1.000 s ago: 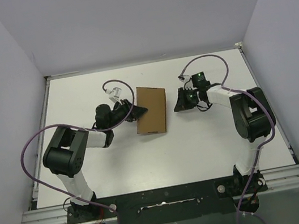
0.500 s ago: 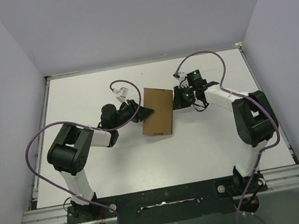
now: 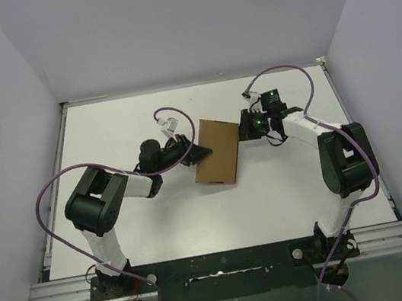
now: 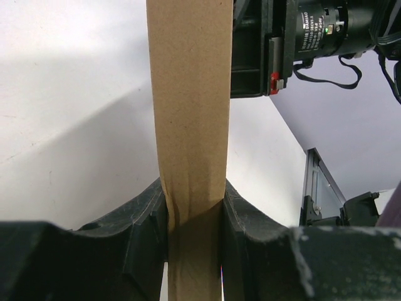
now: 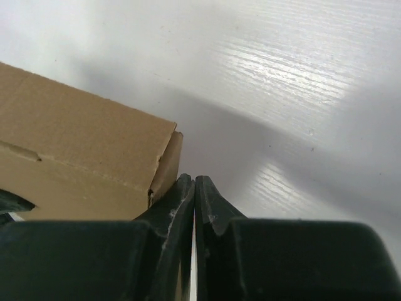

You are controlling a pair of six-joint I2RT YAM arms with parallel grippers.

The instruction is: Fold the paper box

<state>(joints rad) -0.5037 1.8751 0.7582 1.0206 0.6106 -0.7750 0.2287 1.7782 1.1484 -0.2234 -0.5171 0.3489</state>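
Purple cables (image 3: 42, 194) loop off both arms. Seen from the left wrist, the right arm's black wrist housing (image 4: 250, 50) crowds close behind the paper box (image 3: 217, 154). Surface: white table (image 3: 285, 190), aluminium rail (image 3: 219, 259) along its near edge, pale lilac walls (image 3: 165, 25) on three sides. The box sits mid-table, slightly skewed. Left gripper (image 3: 200, 153) is clamped on its left edge. Right gripper (image 3: 244, 126) is closed on nothing, tips just beside the box's far right corner.

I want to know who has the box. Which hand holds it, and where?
The left hand pinches the box by its left edge. The right hand is shut beside the box, holding nothing.
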